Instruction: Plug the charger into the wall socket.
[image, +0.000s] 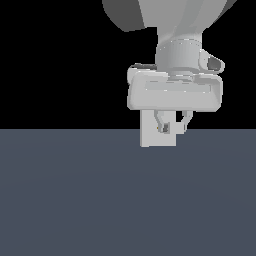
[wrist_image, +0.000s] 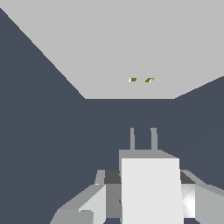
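I see flat, even, shadowless rendered light in both views, crisp and undistorted, with no glare and a pure black backdrop behind in the exterior view only.

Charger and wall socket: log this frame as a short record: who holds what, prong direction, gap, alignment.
holder: the tool is shut on the charger
prongs: two grey prongs point toward the wall socket
socket holes: two yellowish holes, empty
gap: prongs not yet in, floor visible between them in the wrist view
alignment: prongs roughly in line with the holes
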